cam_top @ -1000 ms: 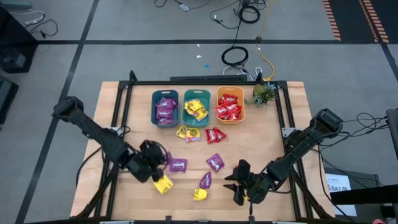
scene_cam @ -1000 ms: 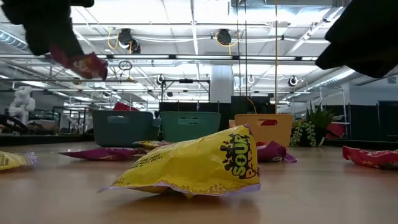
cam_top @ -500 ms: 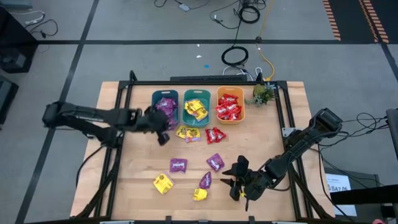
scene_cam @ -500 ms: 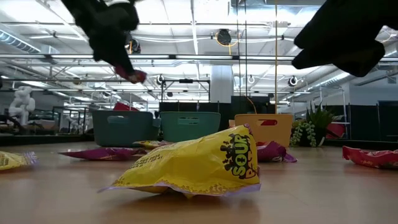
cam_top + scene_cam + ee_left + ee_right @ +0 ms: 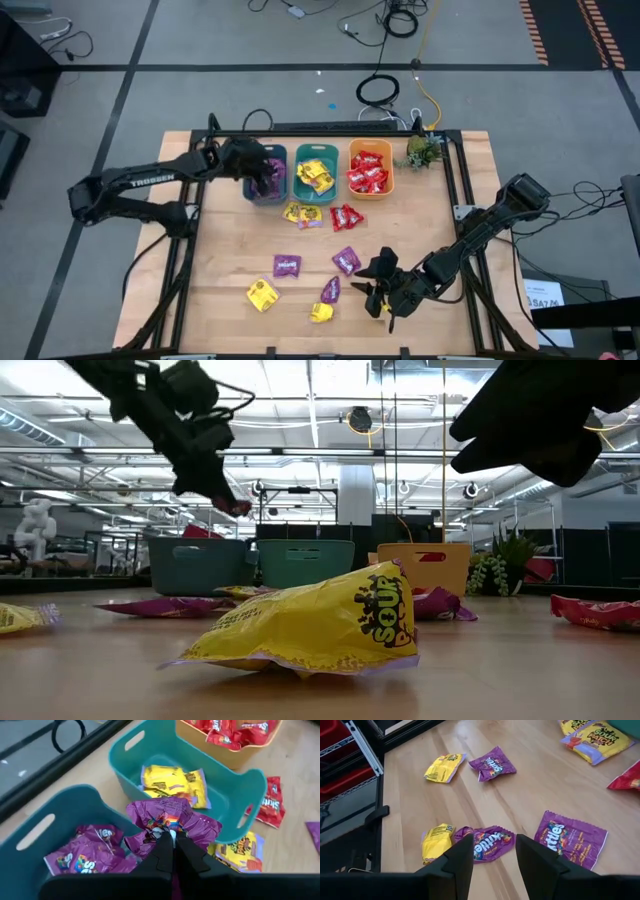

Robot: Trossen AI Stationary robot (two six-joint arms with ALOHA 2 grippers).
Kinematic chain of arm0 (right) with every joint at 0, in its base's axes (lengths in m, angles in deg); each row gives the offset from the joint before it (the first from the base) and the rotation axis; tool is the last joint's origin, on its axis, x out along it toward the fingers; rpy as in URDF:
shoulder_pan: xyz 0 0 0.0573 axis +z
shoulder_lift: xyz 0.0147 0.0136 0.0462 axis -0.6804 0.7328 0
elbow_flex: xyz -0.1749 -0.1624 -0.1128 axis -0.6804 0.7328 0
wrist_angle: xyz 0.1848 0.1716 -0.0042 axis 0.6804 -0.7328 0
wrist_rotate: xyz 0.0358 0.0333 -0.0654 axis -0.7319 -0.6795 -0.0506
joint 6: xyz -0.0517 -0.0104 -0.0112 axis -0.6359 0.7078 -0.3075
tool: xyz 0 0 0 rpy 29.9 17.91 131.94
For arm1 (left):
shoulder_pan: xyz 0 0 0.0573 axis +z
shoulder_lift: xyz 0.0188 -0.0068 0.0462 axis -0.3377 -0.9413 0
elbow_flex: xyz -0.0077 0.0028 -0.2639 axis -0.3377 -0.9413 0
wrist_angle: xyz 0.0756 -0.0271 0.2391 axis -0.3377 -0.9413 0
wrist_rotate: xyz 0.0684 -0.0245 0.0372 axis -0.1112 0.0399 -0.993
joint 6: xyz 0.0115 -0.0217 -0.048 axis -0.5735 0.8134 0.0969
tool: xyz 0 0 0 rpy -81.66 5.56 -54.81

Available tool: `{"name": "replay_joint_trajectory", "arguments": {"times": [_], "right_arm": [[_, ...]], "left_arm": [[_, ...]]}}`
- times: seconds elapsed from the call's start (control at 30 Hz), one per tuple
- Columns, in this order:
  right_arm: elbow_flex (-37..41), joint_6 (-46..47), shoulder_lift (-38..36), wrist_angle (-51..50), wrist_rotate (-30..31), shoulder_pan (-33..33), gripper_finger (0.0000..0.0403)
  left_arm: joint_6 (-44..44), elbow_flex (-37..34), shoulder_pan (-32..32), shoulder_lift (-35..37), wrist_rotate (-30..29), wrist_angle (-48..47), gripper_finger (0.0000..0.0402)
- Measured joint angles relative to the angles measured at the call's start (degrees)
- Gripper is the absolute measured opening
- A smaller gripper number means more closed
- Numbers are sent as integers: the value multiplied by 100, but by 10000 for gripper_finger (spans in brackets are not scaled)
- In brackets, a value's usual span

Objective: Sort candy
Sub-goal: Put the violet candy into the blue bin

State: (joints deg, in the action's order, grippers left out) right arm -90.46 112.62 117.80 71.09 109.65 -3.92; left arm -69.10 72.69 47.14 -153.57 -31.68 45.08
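Note:
My left gripper is shut on a purple candy packet and hovers over the left teal bin, which holds purple candy, close to the wall next to the middle bin. The low view shows this gripper high above the bins. My right gripper hangs open above the table near its front edge. Beneath its fingers lie a purple packet and a yellow one, both flat on the wood. More loose candy is scattered on the table. My left gripper pinches the purple packet between its two fingertips at the crumpled edge nearest the gripper. The fingers slant down toward the table's right side. The packet is lifted clear and fans out beyond the fingertips, above the bin.
The middle teal bin holds yellow candy and the orange bin holds red candy. A small green plant stands at the far right. Yellow and red packets lie in front of the bins.
My left gripper has swung from the table's near left toward the far edge and now stands over the left teal bin. It has stayed shut, carrying the purple packet clear of the table. My right gripper has crept slightly toward the table's left.

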Motion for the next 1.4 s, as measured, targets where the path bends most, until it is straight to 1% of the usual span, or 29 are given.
{"name": "replay_joint_trajectory", "arguments": {"times": [0.07, 0.17, 0.23, 0.33, 0.43, 1.2, 1.3, 1.4], "right_arm": [[0, 64, 0, -4, -6, 0, 139], [0, 73, 0, -10, -4, 0, 139], [0, 70, 0, -13, -4, 0, 139], [0, 67, 0, -20, -7, 0, 139], [0, 62, 0, -19, -5, 0, 139], [0, 226, 0, 20, -7, 0, 139], [0, 215, 0, 20, -7, 0, 139], [0, 181, 0, 20, -6, 0, 139]], "left_arm": [[21, -201, 192, -1, 113, 254, 7], [145, -407, 419, -1, 136, 566, 7], [144, -492, 478, -1, 327, 792, 16], [140, -499, 472, -1, 395, 811, 33], [142, -499, 483, -1, 321, 843, 41], [209, -504, 478, 26, 279, 756, 47], [590, -459, 473, 101, 587, 589, 47], [766, -447, 366, 251, 1065, 500, 47]]}}
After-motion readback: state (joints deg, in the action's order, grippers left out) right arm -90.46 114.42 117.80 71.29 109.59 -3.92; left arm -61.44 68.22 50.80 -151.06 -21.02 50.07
